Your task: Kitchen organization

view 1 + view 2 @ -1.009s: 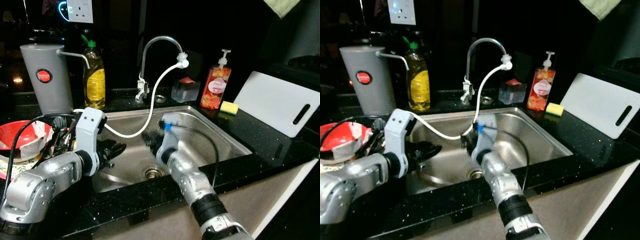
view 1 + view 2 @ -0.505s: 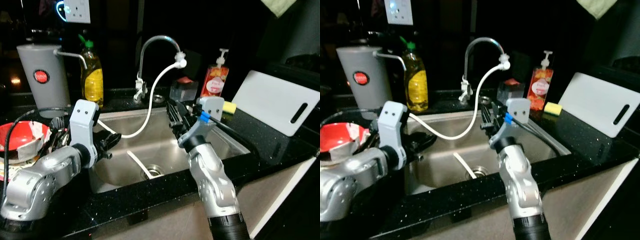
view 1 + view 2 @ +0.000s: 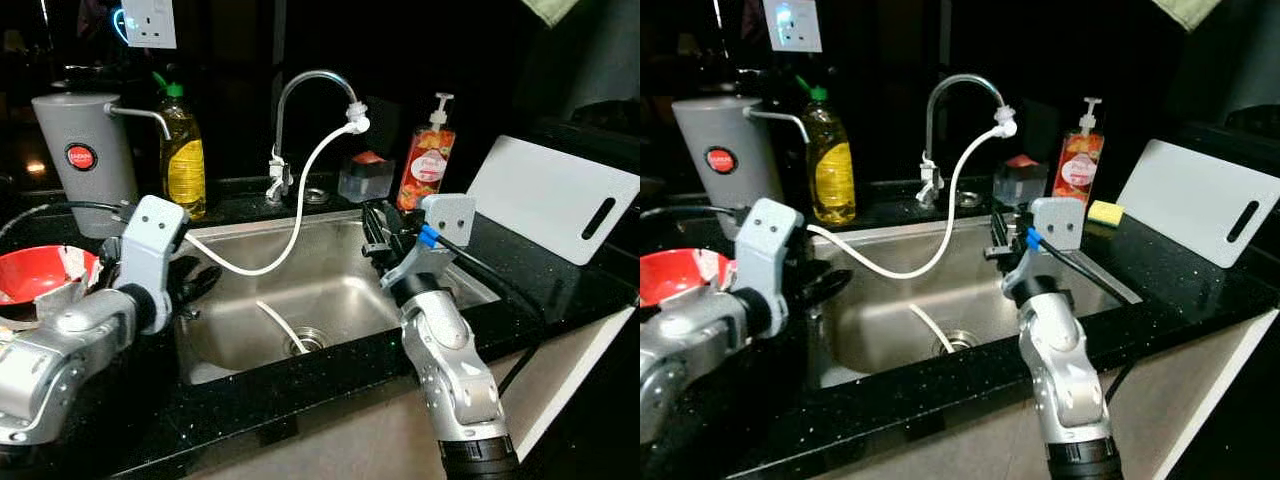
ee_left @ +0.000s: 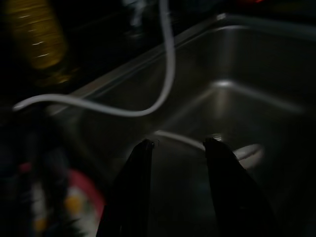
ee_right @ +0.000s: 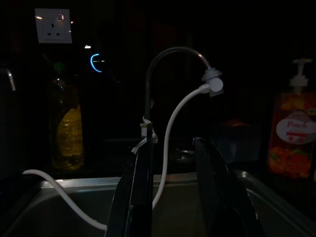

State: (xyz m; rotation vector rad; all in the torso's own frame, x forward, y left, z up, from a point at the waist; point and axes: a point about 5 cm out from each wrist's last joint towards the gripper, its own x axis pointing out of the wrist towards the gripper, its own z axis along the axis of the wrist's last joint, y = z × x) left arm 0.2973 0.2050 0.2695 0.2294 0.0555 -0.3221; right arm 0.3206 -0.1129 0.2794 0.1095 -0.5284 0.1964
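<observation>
Fingers [image 5: 140, 197] parted above steel sink [image 3: 330, 290]; black countertop [image 3: 560, 290], seemingly dim kitchen.

1. A black speckled worktop [image 3: 560, 300] surrounds a steel sink [image 3: 330, 290]
2. The wall behind is dark, with a white socket [image 3: 148, 22] high up
3. Light is dim; a pale cabinet front [image 3: 560, 400] shows below the worktop

Two silver metallic arms, rounded segmented casings with a brushed shine. Left gripper [image 3: 195, 285] and right gripper [image 3: 378, 232] each carry two long black fingers. A pale grey boxy camera housing with two small dark dots sits on each wrist. Blue connector on the right wrist, black cable trailing from it. Black ribbed collar low on the right arm. Black cables loop behind the left arm.
</observation>
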